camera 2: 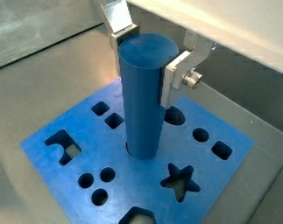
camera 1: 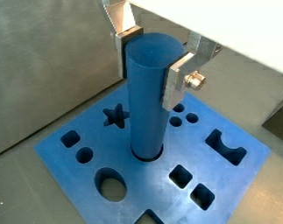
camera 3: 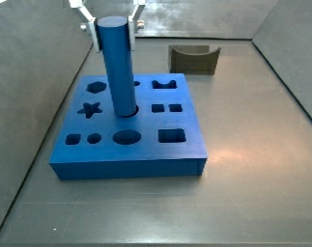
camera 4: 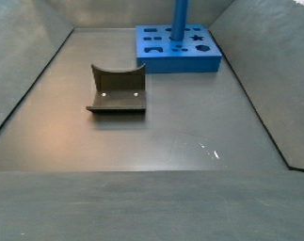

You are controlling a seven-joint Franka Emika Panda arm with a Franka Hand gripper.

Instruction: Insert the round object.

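The round object (camera 1: 147,96), a long smooth blue rod, stands upright with its lower end in the round hole of the flat blue block (camera 1: 231,188). It also shows in a wrist view (camera 2: 144,96) and in both side views (camera 3: 116,68) (camera 4: 181,21). My gripper (camera 1: 151,54) is at the rod's top end, with one silver finger (camera 1: 175,83) on each side, pressed against it. The jaws are shut on the rod. The gripper also shows in a wrist view (camera 2: 150,54) and, only as finger tops, at the edge of a side view (camera 3: 112,13).
The blue block (camera 3: 184,164) has several shaped holes: star, squares, ovals, small circles. A small dark brown block with a curved notch (camera 3: 193,58) lies on the grey floor beyond it, also in a side view (camera 4: 117,90). Grey walls enclose the floor.
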